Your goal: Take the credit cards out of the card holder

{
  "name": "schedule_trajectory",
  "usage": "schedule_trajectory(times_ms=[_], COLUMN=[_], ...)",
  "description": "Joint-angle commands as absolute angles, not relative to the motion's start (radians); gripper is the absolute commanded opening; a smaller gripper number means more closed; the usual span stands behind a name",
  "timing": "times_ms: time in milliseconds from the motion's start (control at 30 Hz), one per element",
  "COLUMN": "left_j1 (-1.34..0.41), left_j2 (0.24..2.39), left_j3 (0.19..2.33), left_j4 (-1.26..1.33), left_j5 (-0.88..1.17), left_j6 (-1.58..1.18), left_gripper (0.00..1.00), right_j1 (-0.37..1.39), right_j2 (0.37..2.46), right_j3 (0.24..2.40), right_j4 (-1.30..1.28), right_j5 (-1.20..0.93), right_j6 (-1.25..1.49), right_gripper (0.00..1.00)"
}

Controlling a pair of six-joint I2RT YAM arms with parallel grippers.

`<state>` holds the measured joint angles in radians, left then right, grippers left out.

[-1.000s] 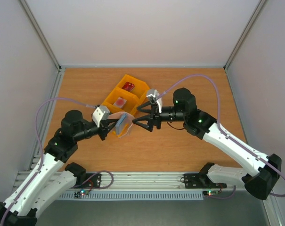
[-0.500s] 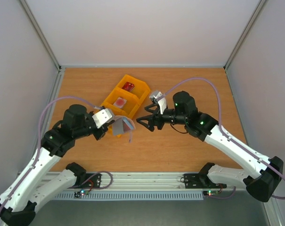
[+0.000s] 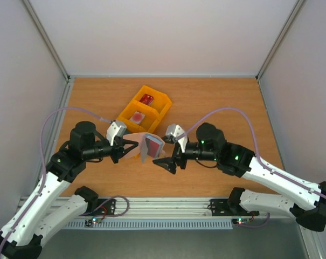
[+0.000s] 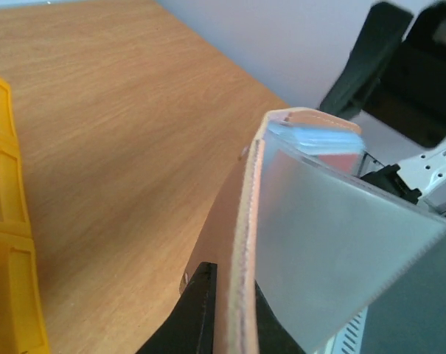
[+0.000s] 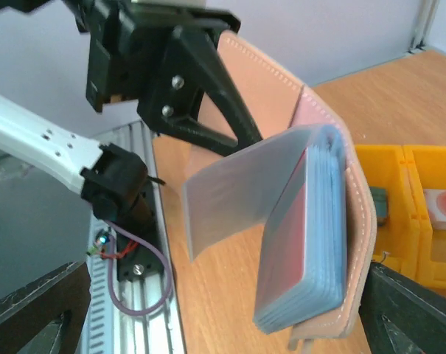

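Peeking from a pocket of the card holder (image 5: pixel 333 221), the dark red card (image 5: pixel 293 243) looks thin, stiff, light and slick, so it should slide rather than bend, though the pale blue-grey pocket probably hugs it by friction. The best hold is likely a flat pinch across the narrow strip of card that shows at the pocket mouth, with the pull running straight along the pocket. The holder itself is soft leather-like stuff that will flex and swing if tugged sideways. It hangs clear of the table (image 3: pixel 216 102), opened in a V, with its loose inner flap drooping. The left gripper (image 3: pixel 129 147) is clenched on the taupe cover panel. The right gripper (image 3: pixel 164 152) has its jaws spread wide to either side of the pocket panel, grasping nothing. Just beyond stands the yellow tray (image 3: pixel 161 100), with a whitish-pink card (image 3: pixel 137 116) in its middle compartment
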<state>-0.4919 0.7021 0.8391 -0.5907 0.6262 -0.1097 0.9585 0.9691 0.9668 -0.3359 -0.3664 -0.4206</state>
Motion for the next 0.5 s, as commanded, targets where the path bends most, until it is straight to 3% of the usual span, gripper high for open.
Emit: schedule_trajectory(times_ms=[0,267,467], left_j1=[-0.485,-0.483,-0.483], left_j2=[0.689,0.672,0.664], left_j3=[0.819,0.786,0.744], left_j4=[-0.48,-0.377,-0.261], left_j5=[0.693,0.799,0.855], left_j6=[-0.217,-0.263,-0.287], left_gripper=[0.0,0.0,0.0], right_j1=[1.034,1.034,1.034], right_j2=[0.989,1.041,1.08], right_j3=[0.926,0.923,0.951], right_j4=[-0.288,-0.249,-0.21], right_j5=[-0.14,-0.064,-0.17], right_j6=[-0.447,-0.453,-0.436], right_gripper=[0.97,0.78,0.4])
